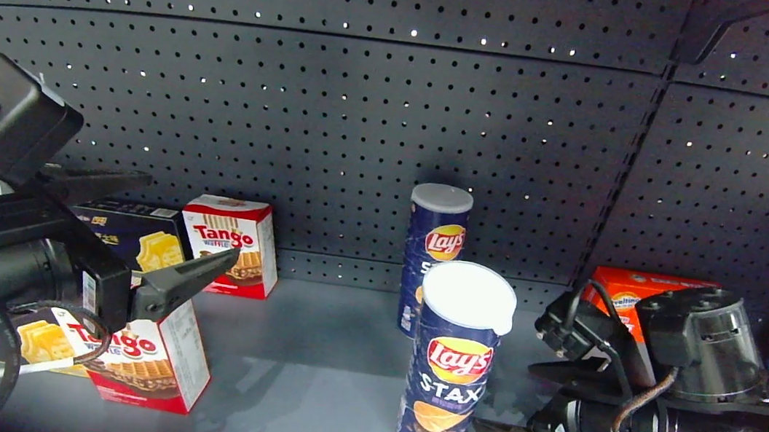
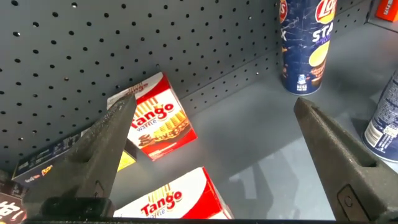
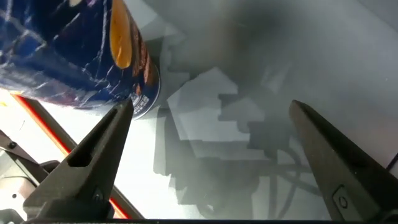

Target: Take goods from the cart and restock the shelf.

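Observation:
Two tall blue chip cans stand on the grey shelf (image 1: 323,355): one at the back (image 1: 434,251) and one nearer the front (image 1: 453,371). My right gripper (image 1: 505,400) is open, low over the shelf, just right of the front can and not touching it. In the right wrist view the gripper (image 3: 211,106) holds nothing, and the can (image 3: 68,56) sits beside one finger (image 3: 99,162). My left gripper (image 1: 194,216) hangs open above the wafer boxes at the left. The left wrist view shows that gripper (image 2: 214,102) with nothing in it, over a red wafer box (image 2: 158,118).
Red wafer boxes stand at the back left (image 1: 230,245) and front left (image 1: 146,363), with dark boxes (image 1: 125,235) beside them. An orange box (image 1: 628,290) sits at the back right behind my right arm. The pegboard wall (image 1: 368,111) closes the back.

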